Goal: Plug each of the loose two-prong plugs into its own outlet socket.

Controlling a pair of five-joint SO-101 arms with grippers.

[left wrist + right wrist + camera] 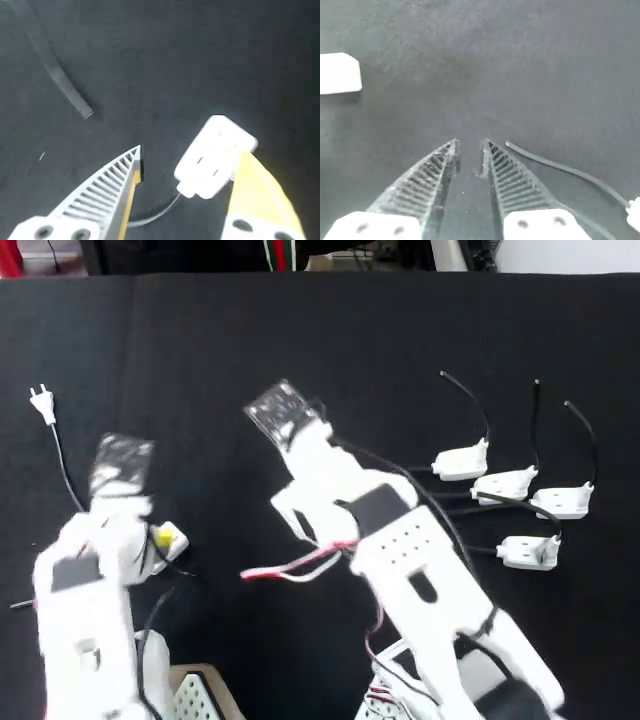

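Black bench (400, 330) is carrying four white sockets (505, 485) at 3 o'clock, loose plug (41, 400) lying at 10 o'clock. Left end effector (190, 152) is gaping, lone socket (212, 155) below its yellow finger (255, 190). Right end effector (470, 145) is hovering, slightly parted.

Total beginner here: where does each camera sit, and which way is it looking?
High view: fixed above, looking down on the black table, the left arm, the right arm, a cluster of outlet sockets and a loose plug.
Left wrist view: on the left arm's wrist, looking past its open left fingers at a white socket beside the yellow finger.
Right wrist view: on the right arm's wrist, looking past the right fingers at table and a black cord.
Shared: the right fingers show from above too.
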